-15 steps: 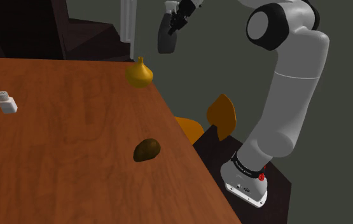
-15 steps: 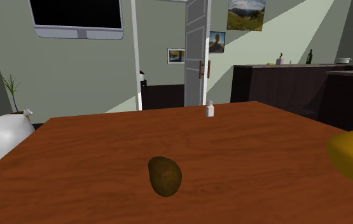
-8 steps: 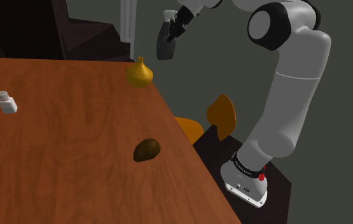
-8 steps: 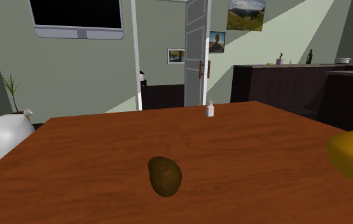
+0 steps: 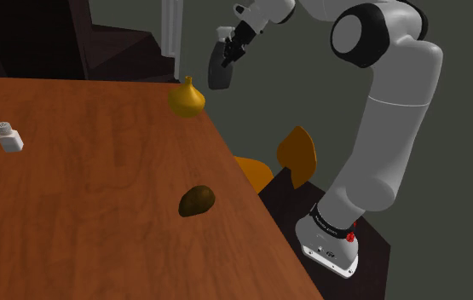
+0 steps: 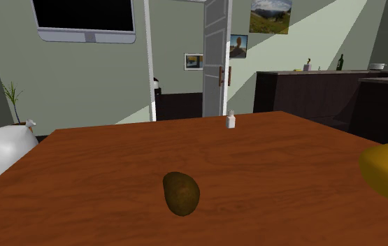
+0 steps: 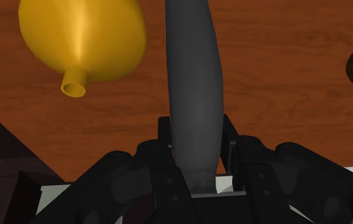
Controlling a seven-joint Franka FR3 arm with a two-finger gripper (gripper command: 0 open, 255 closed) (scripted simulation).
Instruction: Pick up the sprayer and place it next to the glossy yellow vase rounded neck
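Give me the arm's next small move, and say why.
Probably lower it straight down. The jaws are shut on the dark grey sprayer, which hangs in the air above the table. In the wrist view it lines up with bare wood beside the yellow vase, so a descent looks right before release.

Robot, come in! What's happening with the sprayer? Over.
Tool shut on grey sprayer, up in the air. Yellow vase close below on table. Nothing between them.

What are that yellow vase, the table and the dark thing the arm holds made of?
The vase: glossy yellow, perhaps glazed ceramic, judging by its bright highlight. The table: reddish-brown wood, grain streaks visible. The sprayer: plain matte dark grey; material unclear.
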